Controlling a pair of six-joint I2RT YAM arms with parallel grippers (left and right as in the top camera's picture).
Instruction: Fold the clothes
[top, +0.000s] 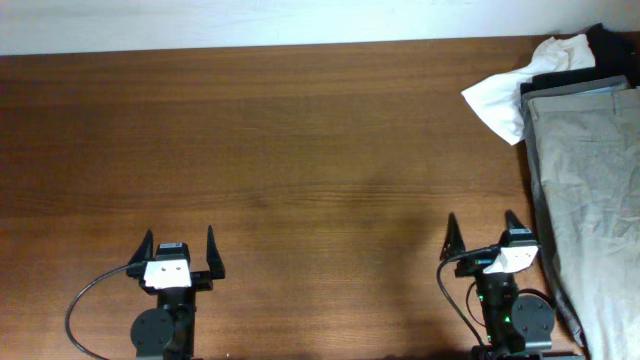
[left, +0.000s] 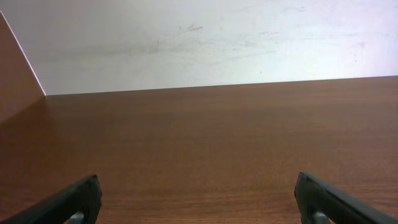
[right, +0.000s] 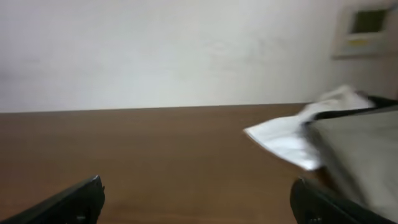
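Down at the near table (top: 300, 150) edge, left gripper (top: 180, 252) and right gripper (top: 483, 237) sit spread wide, holding nothing, pointing away. Clothes (top: 580, 150) piled at far right, just beside the right arm.

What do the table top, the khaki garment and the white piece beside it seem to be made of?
Table top: wood or wood-look laminate, reddish brown, with grain lines and a dull sheen. Khaki garment: woven cloth, probably cotton, matt, finely creased. White piece: thin soft fabric, matt, in loose folds; fibre unclear.
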